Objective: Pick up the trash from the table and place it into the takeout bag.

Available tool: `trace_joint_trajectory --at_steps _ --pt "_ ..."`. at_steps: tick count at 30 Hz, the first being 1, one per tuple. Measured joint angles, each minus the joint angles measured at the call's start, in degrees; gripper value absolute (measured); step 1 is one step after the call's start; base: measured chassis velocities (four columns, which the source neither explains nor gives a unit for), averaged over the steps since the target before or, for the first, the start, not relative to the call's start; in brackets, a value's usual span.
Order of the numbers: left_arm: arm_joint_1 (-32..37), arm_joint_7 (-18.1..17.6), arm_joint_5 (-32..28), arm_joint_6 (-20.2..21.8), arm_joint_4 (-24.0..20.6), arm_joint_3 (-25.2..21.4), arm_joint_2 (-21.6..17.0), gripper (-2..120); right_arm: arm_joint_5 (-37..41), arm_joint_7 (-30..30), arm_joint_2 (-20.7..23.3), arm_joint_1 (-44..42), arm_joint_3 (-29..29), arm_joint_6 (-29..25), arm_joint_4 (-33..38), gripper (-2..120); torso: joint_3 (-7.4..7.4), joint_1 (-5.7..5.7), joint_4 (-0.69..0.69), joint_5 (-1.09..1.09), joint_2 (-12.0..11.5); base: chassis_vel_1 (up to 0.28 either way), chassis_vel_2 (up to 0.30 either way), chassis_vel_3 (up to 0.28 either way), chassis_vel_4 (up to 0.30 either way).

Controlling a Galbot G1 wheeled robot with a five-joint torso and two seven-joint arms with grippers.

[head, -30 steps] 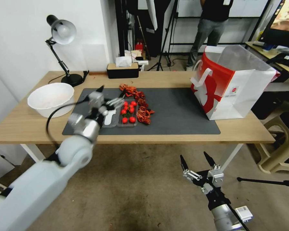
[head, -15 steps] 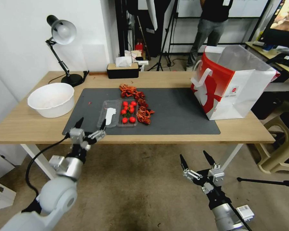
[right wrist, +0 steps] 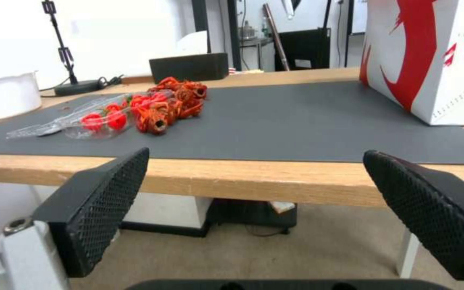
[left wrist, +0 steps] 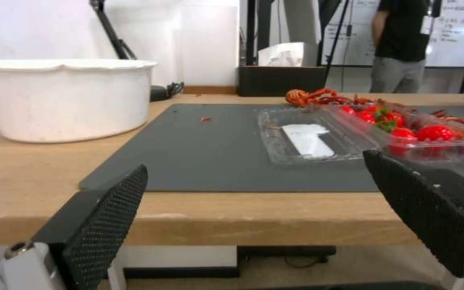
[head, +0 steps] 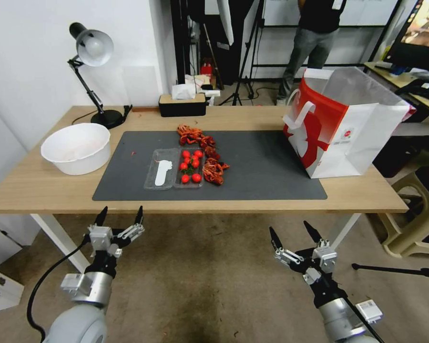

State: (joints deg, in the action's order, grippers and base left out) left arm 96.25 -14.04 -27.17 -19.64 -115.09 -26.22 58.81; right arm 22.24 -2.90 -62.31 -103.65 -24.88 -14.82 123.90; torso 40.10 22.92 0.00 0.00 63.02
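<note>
- Left pincer (head: 119,215): fingers spread apart and empty, held in front of the table's front edge, just above table-top height.
- Right pincer (head: 291,232): also spread apart and empty, just above table-top height in front of the table's right half, well apart from the left pincer.
- Table (head: 43,188): one light-wood top with white legs, beyond and slightly lower than both pincers; one dark grey mat (head: 262,166) covers its middle.
- Clear tray (head: 176,168): one hinged tray lies open on the mat beyond the left pincer; one half holds about eight red cherry tomatoes (head: 190,164), the other a white label.
- Red shells (head: 209,162): a loose pile, uncountable, touching the tray's far and right sides.
- White bowl (head: 75,147): one, on bare wood left of the mat, beyond the left pincer.
- Takeout bag (head: 341,124): one, upright and open-topped, on the table's right end beyond the right pincer, half on the mat.
- Desk lamp (head: 91,71) and black tissue box (head: 182,104): one each, along the table's far edge.
</note>
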Motion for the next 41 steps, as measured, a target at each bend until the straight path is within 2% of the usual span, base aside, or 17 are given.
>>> trace_joint_trajectory --at_steps 9,41 --pt "0.41 -0.12 0.2 -0.27 0.49 -0.8 1.47 100 0.9 -1.41 0.0 0.45 -0.66 0.18 0.09 100 0.0 0.0 0.0 0.0 0.0 0.0 0.0 0.0 0.0" --pt "1.58 1.28 -0.84 -0.8 0.55 -0.44 2.5 100 2.69 -0.74 -0.62 1.04 -0.83 -0.73 -0.09 100 0.0 0.0 0.0 0.0 0.0 0.0 0.0 0.0 0.0"
